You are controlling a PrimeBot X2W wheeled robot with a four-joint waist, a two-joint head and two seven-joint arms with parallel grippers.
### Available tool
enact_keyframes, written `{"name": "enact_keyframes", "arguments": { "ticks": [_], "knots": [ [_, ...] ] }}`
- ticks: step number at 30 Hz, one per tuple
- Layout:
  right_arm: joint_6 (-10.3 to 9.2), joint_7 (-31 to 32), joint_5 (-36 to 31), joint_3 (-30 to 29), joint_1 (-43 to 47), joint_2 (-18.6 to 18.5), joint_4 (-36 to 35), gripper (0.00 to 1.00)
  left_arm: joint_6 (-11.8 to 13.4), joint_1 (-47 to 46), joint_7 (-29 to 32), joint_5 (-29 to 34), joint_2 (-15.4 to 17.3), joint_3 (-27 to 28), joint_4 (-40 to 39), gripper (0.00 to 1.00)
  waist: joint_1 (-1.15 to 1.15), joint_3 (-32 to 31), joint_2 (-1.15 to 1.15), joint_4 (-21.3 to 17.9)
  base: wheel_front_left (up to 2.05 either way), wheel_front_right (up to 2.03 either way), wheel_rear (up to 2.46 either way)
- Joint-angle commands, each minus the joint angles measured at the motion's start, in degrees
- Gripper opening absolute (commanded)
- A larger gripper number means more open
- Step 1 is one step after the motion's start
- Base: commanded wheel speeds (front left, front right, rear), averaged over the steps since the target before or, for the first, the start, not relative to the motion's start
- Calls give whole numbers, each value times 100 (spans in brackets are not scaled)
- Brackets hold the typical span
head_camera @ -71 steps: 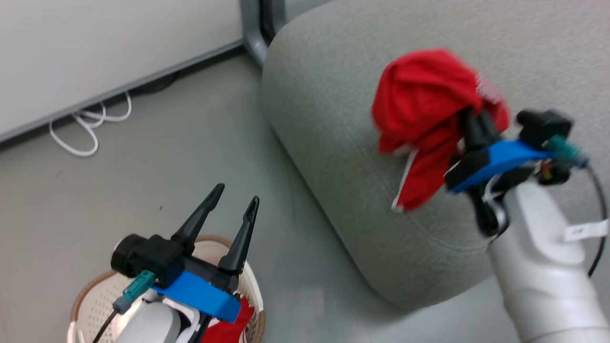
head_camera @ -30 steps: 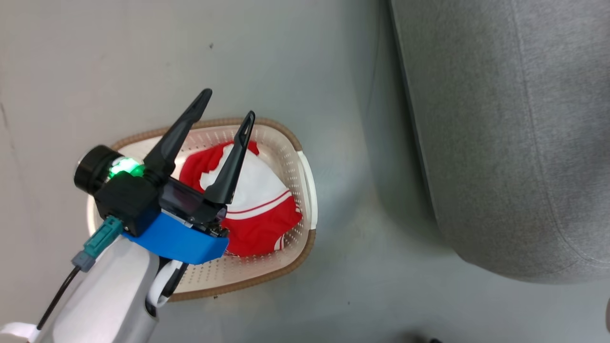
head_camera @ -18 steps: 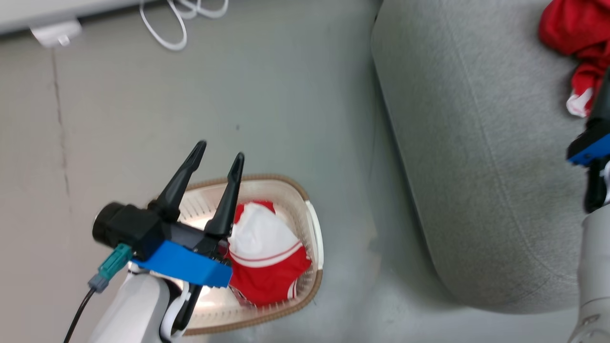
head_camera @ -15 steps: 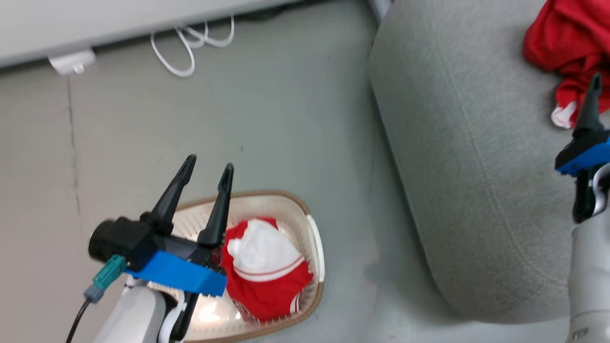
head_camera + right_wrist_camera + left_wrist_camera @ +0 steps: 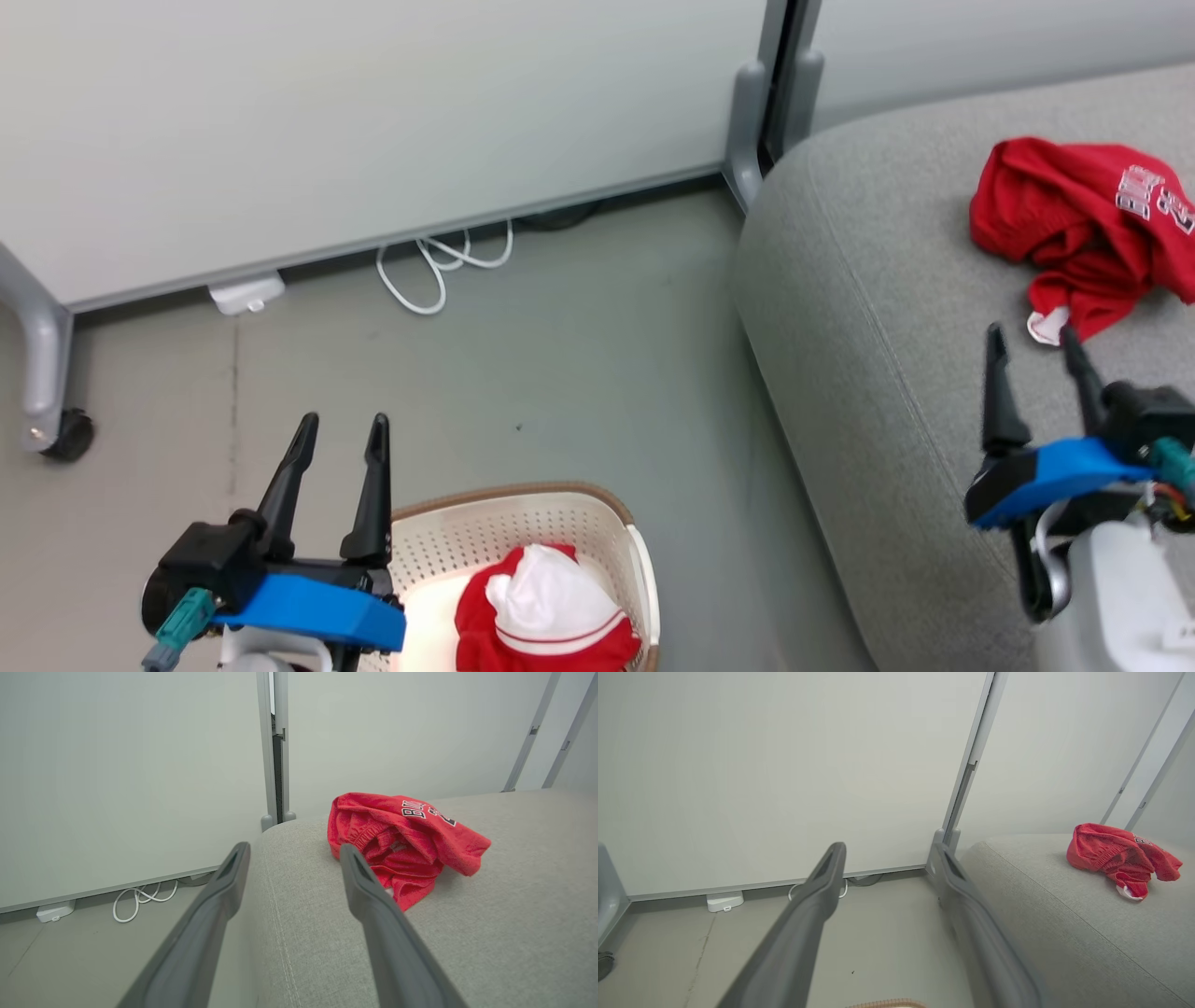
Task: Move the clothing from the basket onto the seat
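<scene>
The clothing is found in two places. The red garment, marked with white lettering, is crumpled on the seat toward its far right part. The red and white garment, edged with striped trim, is bundled inside the basket against its right wall. The basket is set on the grey floor at the near left and is parted from the seat's rounded left edge by a strip of bare floor. The right gripper is held over the seat on the near side of the red garment. Its two dark fingers are spread wide and pointed toward the cloth, and nothing is gripped between them. Its right fingertip is seen just short of the garment's white hem, though whether it touches cannot be told. The left gripper is held above the basket's left side. Its fingers are likewise spread wide, are pointed toward the far wall, and nothing is held in them. The red and white garment is seen to its right and lower down, apart from it. Along the far side the floor is bounded by a pale wall panel, and a looped white cable is laid at the panel's foot beside a small white block. A grey post is stood at the seat's far left corner, and a black castor is seen at the far left.
</scene>
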Motion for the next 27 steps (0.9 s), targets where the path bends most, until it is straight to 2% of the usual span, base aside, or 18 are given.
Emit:
{"name": "enact_keyframes", "arguments": {
  "ticks": [1,10,17,27],
  "knots": [
    [3,-17,130,199,235,4,-138,100,-32,80,-14,53,-30,101,28,100,2,-220,0,121,0,0,0],
    [3,47,537,1231,1292,4,-756,100,-23,410,-15,226,-182,502,291,100,2,-643,0,356,0,0,0],
    [3,182,663,1560,1752,3,-1086,100,-24,627,-15,434,-211,777,514,100,2,-829,0,521,0,0,0],
    [3,359,712,1641,2057,3,-1347,100,-26,800,-15,570,-244,986,753,100,2,-921,0,790,0,0,0]
  ]
}}
